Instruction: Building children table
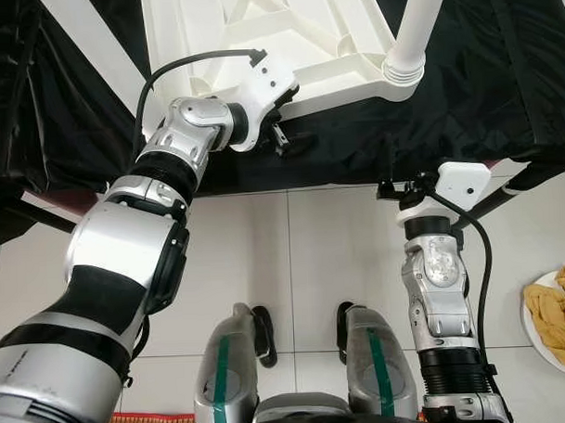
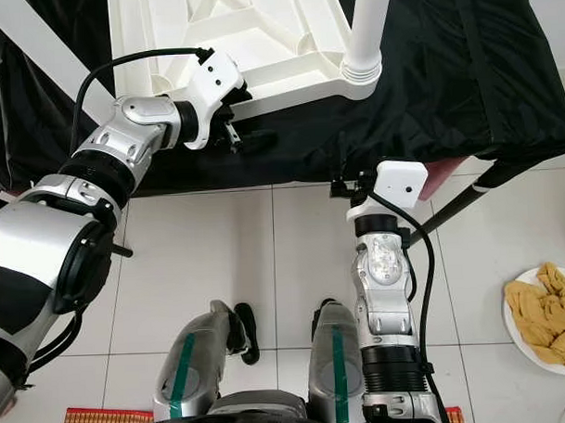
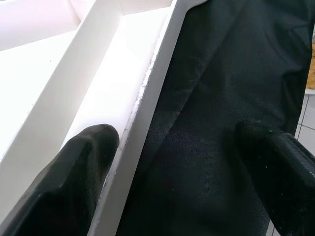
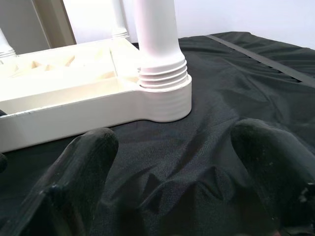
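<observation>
White plastic children's table top [image 1: 258, 36] lies upside down on a counter draped in black cloth [image 1: 473, 84], ribbed underside facing up. One white leg [image 1: 415, 26] stands seated in the near right corner socket. Left hand [image 3: 172, 162] sits at the near edge of the top, fingers apart: one finger [image 3: 74, 182] over the rim wall on the ribbed side, the other over the cloth. Right hand [image 4: 172, 172] is at the counter's near edge, right of the leg socket, fingers spread apart above the cloth, holding nothing. Plate [image 1: 538, 337] with yellow cloth sits on the tiled floor [image 1: 293, 257], near right.
</observation>
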{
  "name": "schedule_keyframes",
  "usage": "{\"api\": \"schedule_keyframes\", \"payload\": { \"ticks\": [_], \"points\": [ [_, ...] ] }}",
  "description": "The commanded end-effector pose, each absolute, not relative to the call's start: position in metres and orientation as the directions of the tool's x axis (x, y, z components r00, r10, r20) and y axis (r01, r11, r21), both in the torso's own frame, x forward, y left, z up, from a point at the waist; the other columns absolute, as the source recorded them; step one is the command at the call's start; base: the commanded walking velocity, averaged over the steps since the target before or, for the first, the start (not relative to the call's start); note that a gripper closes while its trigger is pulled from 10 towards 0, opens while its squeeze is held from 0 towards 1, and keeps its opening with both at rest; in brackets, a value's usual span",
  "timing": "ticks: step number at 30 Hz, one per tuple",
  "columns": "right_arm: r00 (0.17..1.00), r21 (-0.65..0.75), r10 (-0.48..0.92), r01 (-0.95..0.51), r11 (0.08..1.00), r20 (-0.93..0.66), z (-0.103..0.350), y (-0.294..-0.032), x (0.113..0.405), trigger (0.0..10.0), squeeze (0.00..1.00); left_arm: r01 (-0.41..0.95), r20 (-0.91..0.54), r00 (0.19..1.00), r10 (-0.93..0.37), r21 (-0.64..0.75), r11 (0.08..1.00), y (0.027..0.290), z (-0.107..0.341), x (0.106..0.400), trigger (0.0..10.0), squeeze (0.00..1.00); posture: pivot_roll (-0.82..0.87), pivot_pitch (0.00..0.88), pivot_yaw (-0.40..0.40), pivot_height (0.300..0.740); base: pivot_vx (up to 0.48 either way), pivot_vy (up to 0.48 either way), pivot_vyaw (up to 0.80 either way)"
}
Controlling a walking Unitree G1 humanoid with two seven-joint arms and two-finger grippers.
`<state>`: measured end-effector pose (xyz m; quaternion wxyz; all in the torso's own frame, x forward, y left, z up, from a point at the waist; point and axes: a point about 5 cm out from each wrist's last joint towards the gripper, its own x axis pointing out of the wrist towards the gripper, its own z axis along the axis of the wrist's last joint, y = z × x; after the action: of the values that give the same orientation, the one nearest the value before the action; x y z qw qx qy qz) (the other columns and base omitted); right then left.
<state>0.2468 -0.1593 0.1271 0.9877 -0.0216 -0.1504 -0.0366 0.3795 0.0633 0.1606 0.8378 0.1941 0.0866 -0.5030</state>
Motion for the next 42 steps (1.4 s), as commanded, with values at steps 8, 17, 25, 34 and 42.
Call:
{"api": "schedule_keyframes", "payload": {
  "ticks": [8,17,25,34,42],
  "points": [
    [0.958,-0.03,-0.044,0.054,0.998,0.282,0.122,-0.154,0.247,10.0,0.0,0.91,-0.377,0.413,-0.829,0.208,0.358,0.067,0.156,0.376,10.0,0.0,-0.13,0.08,0.141,0.74,0.0,0.0,0.0],
    [0.958,-0.03,-0.043,0.053,0.998,0.284,0.123,-0.154,0.248,10.0,0.0,0.911,-0.372,0.41,-0.832,0.203,0.359,0.067,0.157,0.376,10.0,0.0,-0.13,0.079,0.141,0.74,0.0,0.0,0.0],
    [0.958,-0.029,-0.044,0.055,0.998,0.284,0.123,-0.154,0.248,10.0,0.0,0.91,-0.373,0.412,-0.831,0.207,0.358,0.068,0.158,0.376,10.0,0.0,-0.13,0.083,0.142,0.74,0.0,0.0,0.0],
    [0.957,-0.028,-0.05,0.061,0.998,0.285,0.122,-0.155,0.247,10.0,0.0,0.911,-0.363,0.412,-0.836,0.196,0.364,0.067,0.16,0.377,10.0,0.0,-0.13,0.089,0.147,0.74,0.0,0.0,0.0],
    [0.957,-0.03,-0.056,0.068,0.997,0.285,0.123,-0.158,0.248,10.0,0.0,0.899,-0.317,0.436,-0.842,0.194,0.393,0.072,0.171,0.381,10.0,0.0,-0.12,0.091,0.135,0.74,0.0,0.0,0.0]
  ]
}}
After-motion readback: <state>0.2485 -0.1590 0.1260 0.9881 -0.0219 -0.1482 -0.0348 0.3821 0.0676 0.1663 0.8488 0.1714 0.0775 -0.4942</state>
